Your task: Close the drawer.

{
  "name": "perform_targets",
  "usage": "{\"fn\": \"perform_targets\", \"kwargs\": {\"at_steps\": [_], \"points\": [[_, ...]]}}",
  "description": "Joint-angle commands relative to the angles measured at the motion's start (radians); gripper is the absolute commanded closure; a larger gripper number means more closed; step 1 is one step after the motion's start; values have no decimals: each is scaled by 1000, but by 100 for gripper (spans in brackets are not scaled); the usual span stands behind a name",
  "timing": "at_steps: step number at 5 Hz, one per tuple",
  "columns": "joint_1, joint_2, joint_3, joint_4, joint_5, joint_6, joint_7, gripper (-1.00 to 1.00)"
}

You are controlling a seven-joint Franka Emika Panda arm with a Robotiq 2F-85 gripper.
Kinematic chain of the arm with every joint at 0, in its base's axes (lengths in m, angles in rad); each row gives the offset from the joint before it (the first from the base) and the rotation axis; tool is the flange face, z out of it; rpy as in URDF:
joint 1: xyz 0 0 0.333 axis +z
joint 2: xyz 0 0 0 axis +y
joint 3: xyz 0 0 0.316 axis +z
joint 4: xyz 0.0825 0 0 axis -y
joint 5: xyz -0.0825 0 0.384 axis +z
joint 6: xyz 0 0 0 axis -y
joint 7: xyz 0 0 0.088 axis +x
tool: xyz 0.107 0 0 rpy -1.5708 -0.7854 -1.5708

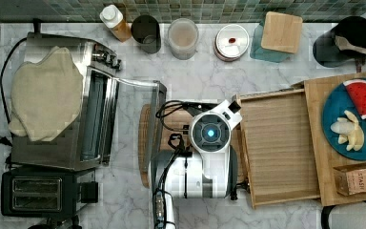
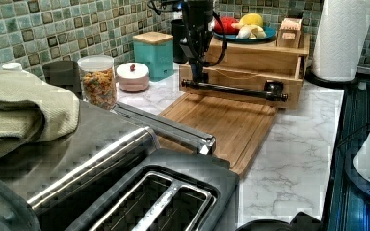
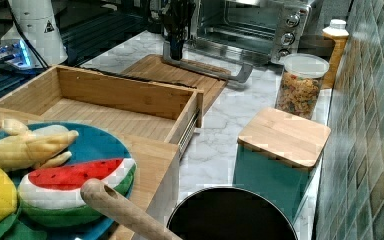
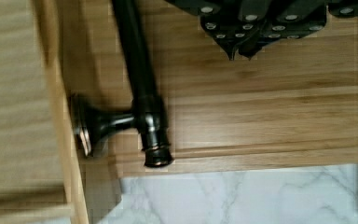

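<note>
Drawer point(image 1: 279, 148) pulled open, end effector point(image 4: 241, 50) beside its handle point(image 4: 140, 79)

Pale, matt bamboo forms the drawer point(image 1: 279, 143) before me, its floor finely ribbed; its handle point(image 4: 142, 93) is dark metal with a dull bronze sheen. Beside the drawer, the cutting board point(image 2: 221, 125) shows smooth wood grain on a glossy white marble counter point(image 2: 298, 159). Beyond the board, my view takes in a brushed-steel toaster oven point(image 1: 90, 114) draped with a soft, nubby cloth point(image 1: 45, 95).
</note>
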Motion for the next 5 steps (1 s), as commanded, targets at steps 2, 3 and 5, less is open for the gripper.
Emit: {"fn": "perform_targets", "kwargs": {"at_steps": [2,3,5], "points": [[8,50,14,-86,-74,76,-82,100],[11,51,11,-85,-96,61,-52,100],[-16,81,-17,-84,-130,108,-115,100]]}}
